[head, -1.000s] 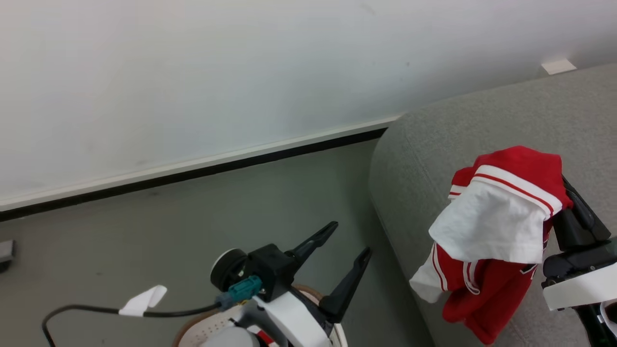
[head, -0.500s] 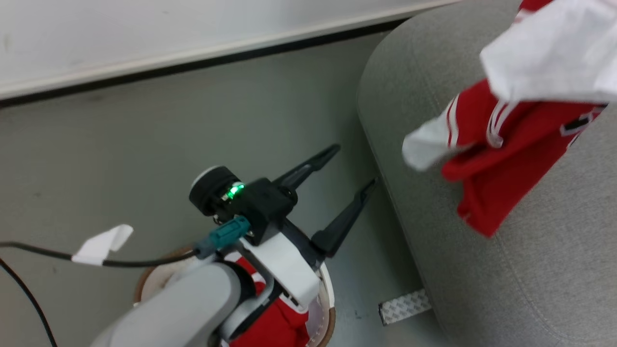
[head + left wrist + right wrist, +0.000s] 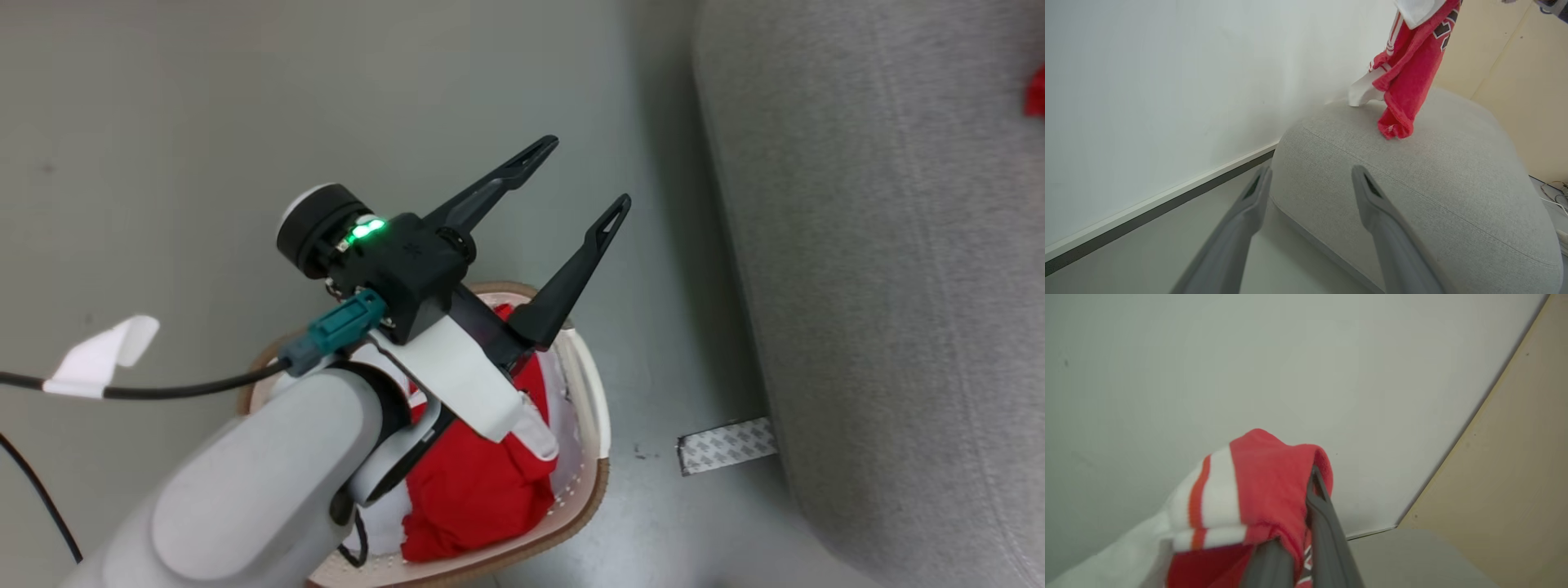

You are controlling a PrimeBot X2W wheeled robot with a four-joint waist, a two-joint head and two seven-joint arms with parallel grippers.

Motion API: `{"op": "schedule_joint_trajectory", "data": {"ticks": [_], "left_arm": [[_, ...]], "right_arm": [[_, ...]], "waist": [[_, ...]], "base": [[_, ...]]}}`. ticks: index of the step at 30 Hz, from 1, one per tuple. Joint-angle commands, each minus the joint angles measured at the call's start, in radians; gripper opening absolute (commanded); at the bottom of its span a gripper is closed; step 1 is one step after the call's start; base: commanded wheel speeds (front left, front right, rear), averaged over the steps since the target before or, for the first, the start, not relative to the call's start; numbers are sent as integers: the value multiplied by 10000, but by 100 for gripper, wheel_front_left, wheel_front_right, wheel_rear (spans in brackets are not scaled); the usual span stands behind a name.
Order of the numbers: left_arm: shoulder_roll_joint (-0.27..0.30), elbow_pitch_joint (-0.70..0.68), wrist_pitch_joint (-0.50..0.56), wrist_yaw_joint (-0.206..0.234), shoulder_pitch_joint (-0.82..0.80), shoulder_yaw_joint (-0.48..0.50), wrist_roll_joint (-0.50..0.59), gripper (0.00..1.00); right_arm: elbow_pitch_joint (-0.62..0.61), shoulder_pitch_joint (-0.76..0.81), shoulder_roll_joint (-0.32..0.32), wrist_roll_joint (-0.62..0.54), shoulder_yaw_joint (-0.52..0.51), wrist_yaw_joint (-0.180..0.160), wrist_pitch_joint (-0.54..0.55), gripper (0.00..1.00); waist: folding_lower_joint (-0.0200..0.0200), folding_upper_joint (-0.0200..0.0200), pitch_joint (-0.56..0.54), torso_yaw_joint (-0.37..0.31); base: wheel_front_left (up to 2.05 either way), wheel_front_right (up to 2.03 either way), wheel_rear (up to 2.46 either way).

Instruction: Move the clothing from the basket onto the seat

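The left gripper (image 3: 584, 175) hovers above the basket (image 3: 589, 392) on the floor (image 3: 163, 122), jaws spread wide and empty; red clothing (image 3: 473, 482) lies inside. To the right stands the grey seat (image 3: 882, 245). The right gripper (image 3: 1309, 486) pinches a red-and-white garment (image 3: 1408, 69) in its jaws, and it hangs over the seat.

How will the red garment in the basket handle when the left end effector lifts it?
Probably floppy: the red garment lies crumpled in the basket, and the held garment hangs limp over the seat. Likely light: the right end effector carries it by a narrow pinch. It may trail over the rim, so lift high.
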Motion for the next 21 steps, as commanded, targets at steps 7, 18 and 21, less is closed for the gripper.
{"op": "schedule_joint_trajectory", "data": {"ticks": [7, 18, 21], "left_arm": [[-52, 337, -299, 172, 598, -55, -181, 100], [122, 628, -684, 479, 1406, 41, -472, 100], [69, 797, -911, 569, 1673, 81, -603, 100]], "right_arm": [[2444, 2147, 571, -1378, -1931, -25, -561, 0], [4171, 3372, 1610, -1714, -2695, -25, -1387, 100], [3973, 3843, 1738, -1309, -2255, -25, -1832, 100]], "waist": [[-4, 0, 26, 582], [-4, 0, -555, 712], [-4, 0, -1035, 702]], "base": [[0, 0, 0], [0, 0, 0], [0, 0, 0]]}}
